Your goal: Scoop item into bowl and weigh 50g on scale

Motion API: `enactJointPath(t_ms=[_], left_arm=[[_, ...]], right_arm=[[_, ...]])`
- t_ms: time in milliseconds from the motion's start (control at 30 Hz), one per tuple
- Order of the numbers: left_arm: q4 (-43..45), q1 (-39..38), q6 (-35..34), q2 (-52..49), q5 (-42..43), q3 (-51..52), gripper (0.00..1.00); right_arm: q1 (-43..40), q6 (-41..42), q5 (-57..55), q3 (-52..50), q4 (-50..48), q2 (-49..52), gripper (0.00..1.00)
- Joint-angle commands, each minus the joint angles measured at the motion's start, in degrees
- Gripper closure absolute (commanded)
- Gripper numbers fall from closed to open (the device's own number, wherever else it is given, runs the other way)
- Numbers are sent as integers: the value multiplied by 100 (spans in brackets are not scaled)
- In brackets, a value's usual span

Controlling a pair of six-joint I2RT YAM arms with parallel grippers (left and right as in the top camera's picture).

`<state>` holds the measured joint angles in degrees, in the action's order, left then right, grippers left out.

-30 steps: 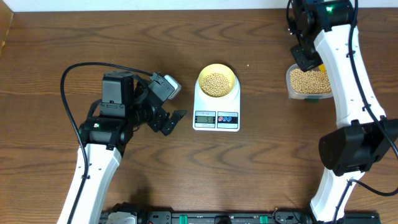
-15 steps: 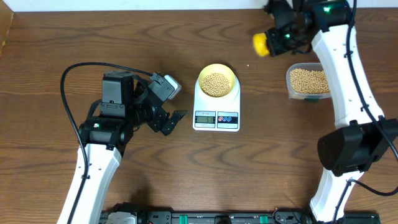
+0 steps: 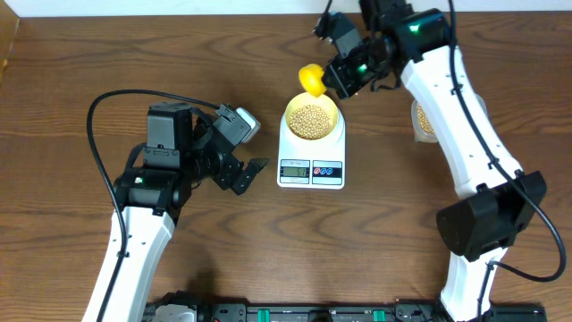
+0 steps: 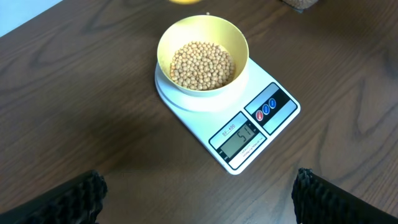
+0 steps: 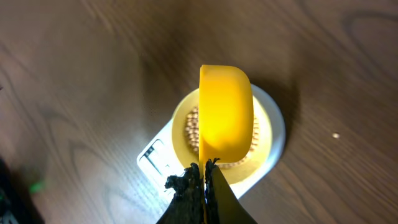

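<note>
Note right pincer [image 5: 204, 180] clenched on scoop [image 5: 225, 109], held straight ahead of fingertips and above bowl [image 4: 163, 46], likely for a top-up pour. Cannot tell scoop contents. Note left pincer [image 4: 199, 202] released, parked short of scale [image 4: 277, 115], probably to leave weighing undisturbed. Find beans [image 4: 202, 64] beneath scoop, in bowl: small, round, tan.

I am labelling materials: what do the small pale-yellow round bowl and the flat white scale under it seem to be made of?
Small pale-yellow round bowl: probably plastic, smooth and matte; even colour, thin rim. Flat white scale: likely moulded plastic, slightly glossy; rounded corners.
</note>
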<state>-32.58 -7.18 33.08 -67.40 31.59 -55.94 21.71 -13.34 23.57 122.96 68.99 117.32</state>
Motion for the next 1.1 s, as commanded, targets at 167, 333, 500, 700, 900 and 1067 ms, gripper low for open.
enactJointPath(t_ms=[167,333,500,700,900,1067], left_arm=[[7,15,55,-39,26,24,2],[7,15,55,-39,26,24,3],[4,15,55,-39,26,24,3],[7,15,55,-39,26,24,2],[7,15,55,-39,26,24,2],[7,15,55,-39,26,24,2]], right_arm=[[221,-413,-188,66,310,326,99],[289,-586,-402,61,496,501,99],[321,-608,-752,61,518,627,99],[337,-800,-1060,57,533,756,99],[358,-975,-1084,57,487,876,99],[417,-1102,-1086,57,415,935,99]])
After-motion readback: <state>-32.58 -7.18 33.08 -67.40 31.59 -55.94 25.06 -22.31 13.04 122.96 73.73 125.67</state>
